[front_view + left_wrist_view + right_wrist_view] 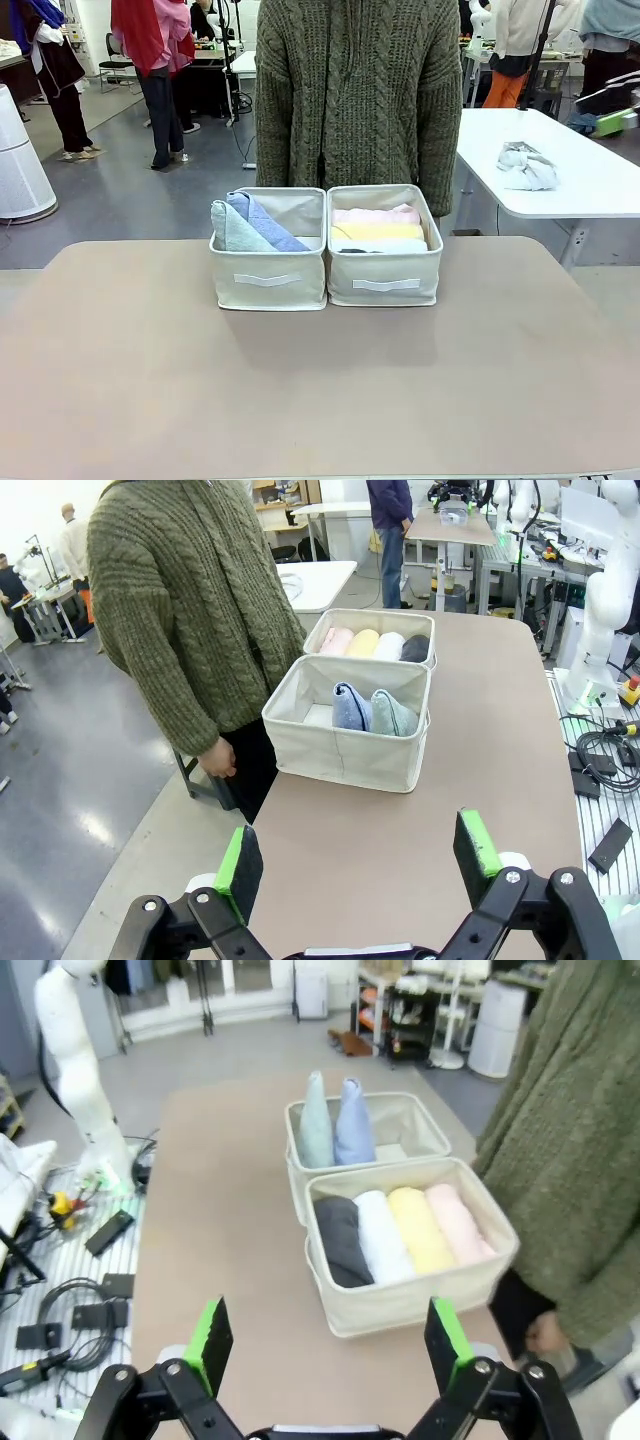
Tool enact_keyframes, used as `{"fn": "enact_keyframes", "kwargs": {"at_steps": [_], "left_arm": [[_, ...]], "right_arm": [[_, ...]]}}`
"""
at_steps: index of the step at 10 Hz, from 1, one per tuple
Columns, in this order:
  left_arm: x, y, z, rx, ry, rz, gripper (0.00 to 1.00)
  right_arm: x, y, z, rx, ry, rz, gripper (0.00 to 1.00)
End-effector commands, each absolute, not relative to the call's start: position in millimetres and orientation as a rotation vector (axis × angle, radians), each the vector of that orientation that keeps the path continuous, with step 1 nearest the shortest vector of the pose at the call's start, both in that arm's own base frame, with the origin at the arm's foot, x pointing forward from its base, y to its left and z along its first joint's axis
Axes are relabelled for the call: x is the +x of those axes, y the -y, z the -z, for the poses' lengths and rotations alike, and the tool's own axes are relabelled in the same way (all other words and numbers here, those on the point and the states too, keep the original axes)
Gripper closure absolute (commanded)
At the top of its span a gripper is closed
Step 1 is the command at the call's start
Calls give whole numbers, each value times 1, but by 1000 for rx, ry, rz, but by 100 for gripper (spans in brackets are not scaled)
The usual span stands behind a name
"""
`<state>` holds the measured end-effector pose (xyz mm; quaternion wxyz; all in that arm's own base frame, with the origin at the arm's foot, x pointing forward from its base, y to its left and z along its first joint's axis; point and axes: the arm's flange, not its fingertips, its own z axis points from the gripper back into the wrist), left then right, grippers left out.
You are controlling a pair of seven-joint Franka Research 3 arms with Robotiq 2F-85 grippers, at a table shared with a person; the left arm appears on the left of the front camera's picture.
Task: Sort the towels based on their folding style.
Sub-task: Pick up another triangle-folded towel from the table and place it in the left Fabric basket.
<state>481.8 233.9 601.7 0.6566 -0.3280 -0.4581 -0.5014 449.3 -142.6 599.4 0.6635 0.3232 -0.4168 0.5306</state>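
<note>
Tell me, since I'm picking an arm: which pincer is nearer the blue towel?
Left, likely. The blue towel lies in the bin facing the left pincer; the right pincer faces the other bin.

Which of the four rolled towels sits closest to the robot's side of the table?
The dark grey roll. It lies at the robot-side end of its bin, then come the white, yellow and pink rolls.

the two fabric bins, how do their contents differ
The left bin holds two cone-shaped towels, periwinkle blue and pale teal, with bare room beside them. The right bin is packed with four cylinder rolls lying side by side: pink, yellow, white, dark grey. Both bins are beige with front handles.
</note>
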Motion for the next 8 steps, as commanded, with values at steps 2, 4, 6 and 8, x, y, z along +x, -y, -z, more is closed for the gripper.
{"fn": "enact_keyframes", "kwargs": {"at_steps": [2, 4, 6, 8], "left_arm": [[480, -231, -602, -732, 1034, 1130, 0], [480, -231, -602, -732, 1034, 1130, 0], [480, -231, -602, -732, 1034, 1130, 0], [480, -231, -602, -732, 1034, 1130, 0]], "right_arm": [[456, 184, -609, 749, 938, -1267, 0], [464, 197, -607, 815, 930, -1285, 0], [453, 189, -609, 770, 938, -1242, 0], [453, 189, -609, 770, 938, -1242, 0]]}}
